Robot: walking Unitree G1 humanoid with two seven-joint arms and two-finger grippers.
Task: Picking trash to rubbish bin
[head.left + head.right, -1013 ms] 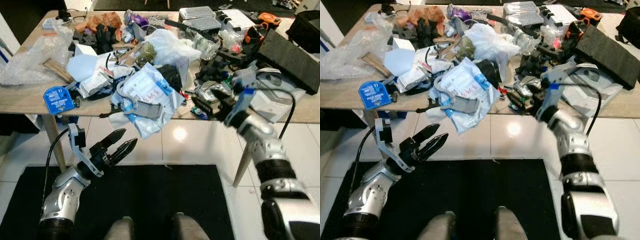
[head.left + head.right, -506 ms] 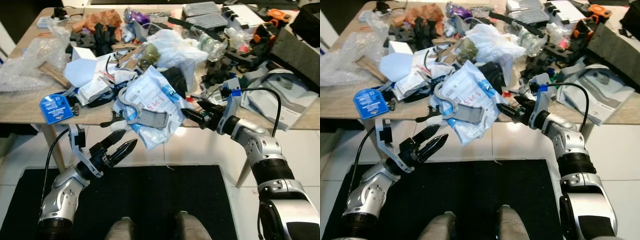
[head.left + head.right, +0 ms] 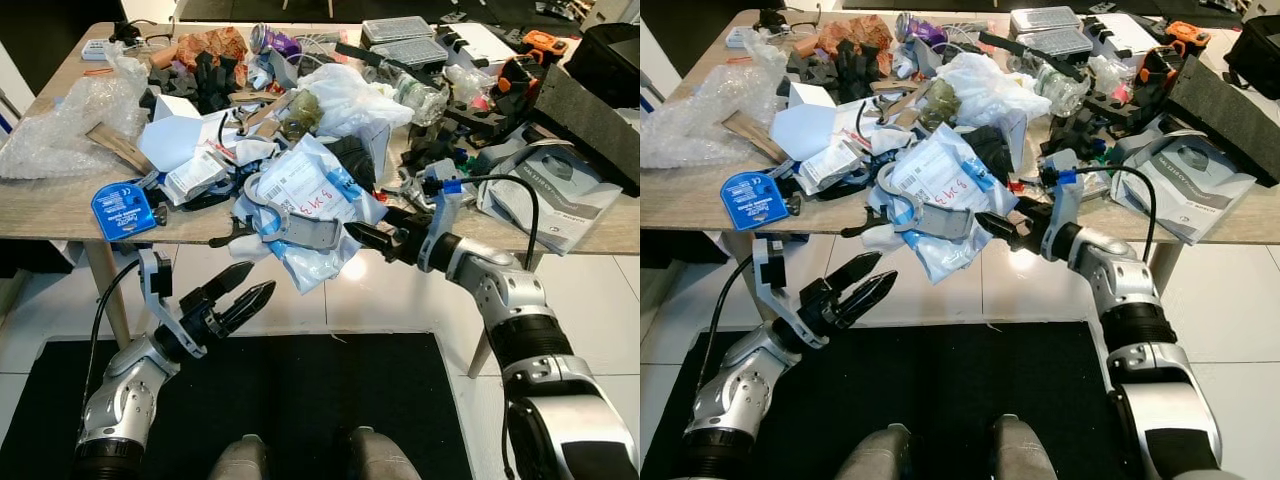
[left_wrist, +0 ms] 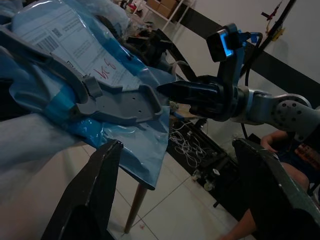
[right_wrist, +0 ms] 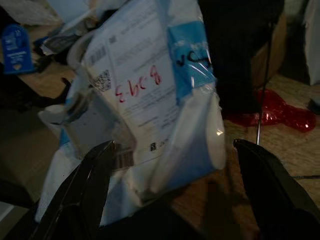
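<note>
A: At the bench's front edge: blue-and-white plastic mailer bag (image 3: pixel 318 205), overhanging. Status?
B: Right fingers (image 3: pixel 352 235) released, tips just beside its edge. Left fingers (image 3: pixel 240 293) released, below the bench (image 3: pixel 50 195).
A: Handling?
B: Likely light, soft, slippery; pinch the overhanging edge.

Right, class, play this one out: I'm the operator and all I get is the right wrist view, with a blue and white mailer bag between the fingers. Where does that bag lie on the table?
Observer: The mailer bag lies in a heap of clutter and droops over the front edge of the table.
Operator: Where is my other gripper?
Observer: The left gripper is lower than the tabletop, over the floor, fingers open and pointing up at the bag.
Operator: Does the right one have the bag?
Observer: No. The right gripper is open, its tips by the bag's right edge; I cannot tell if they touch.
</note>
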